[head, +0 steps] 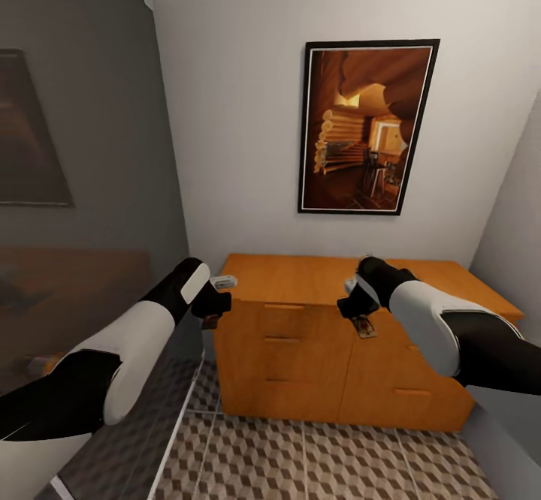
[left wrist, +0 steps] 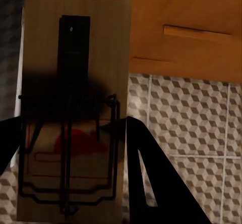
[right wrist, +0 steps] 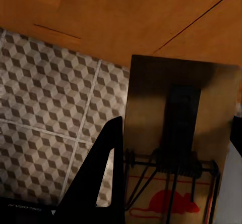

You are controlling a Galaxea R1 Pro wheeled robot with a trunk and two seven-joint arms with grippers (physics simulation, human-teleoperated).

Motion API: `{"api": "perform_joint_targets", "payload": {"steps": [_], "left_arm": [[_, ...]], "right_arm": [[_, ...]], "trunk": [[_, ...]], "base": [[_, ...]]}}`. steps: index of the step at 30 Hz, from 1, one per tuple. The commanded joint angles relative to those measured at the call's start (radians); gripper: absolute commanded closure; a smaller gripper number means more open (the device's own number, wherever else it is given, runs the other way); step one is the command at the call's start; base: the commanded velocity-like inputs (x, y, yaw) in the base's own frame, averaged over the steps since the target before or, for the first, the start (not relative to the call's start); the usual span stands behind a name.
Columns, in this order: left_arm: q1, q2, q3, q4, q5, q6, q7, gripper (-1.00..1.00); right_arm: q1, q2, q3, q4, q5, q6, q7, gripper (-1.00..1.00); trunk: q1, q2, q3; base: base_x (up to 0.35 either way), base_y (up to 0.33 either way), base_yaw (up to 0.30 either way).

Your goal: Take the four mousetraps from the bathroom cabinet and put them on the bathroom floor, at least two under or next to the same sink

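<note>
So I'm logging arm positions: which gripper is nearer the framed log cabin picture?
Right. The right gripper, shut on a mousetrap, hangs almost directly below the picture; the left gripper, also holding a mousetrap, sits further left, off the cabinet's corner.

White walls w/ framed log-cabin pic [head: 367, 126], grey glass panel [head: 75, 185] at left

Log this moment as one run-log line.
left gripper: shut on mousetrap | right gripper: shut on second mousetrap | both held before cabinet | above bathroom floor
</note>
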Motion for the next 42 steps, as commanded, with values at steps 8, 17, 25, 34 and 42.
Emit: {"api": "perform_joint_targets", "payload": {"steps": [8,17,25,34,42], "left_arm": [[-0.001,-0.011,-0.007,0.037,0.008,0.003,0.004,1.0],[-0.001,-0.015,-0.007,0.159,0.006,-0.004,-0.013,1.0],[0.01,-0.04,-0.007,0.222,-0.001,-0.132,-0.052,1.0],[0.069,-0.042,-0.007,0.279,-0.027,-0.236,-0.057,1.0],[0.176,-0.041,-0.007,0.315,-0.047,-0.343,-0.088,1.0]], "right_arm": [[0.003,-0.002,-0.001,0.036,0.004,-0.092,0.007,1.0],[0.077,0.0,-0.004,0.038,0.002,-0.147,0.009,1.0],[0.121,0.009,-0.005,0.038,0.0,-0.194,0.009,1.0],[0.224,0.012,-0.007,0.039,-0.001,-0.29,0.006,1.0],[0.394,0.012,-0.007,0.039,-0.002,-0.384,0.006,1.0]], "trunk": [[-0.001,-0.001,-0.001],[-0.001,-0.001,-0.001],[-0.001,-0.001,-0.001],[-0.001,-0.001,-0.001],[-0.001,-0.001,-0.001]], "base": [[-0.345,0.0,0.0],[-0.345,0.0,0.0],[-0.345,0.0,0.0],[-0.346,0.0,0.0],[-0.345,0.054,0.0]]}}
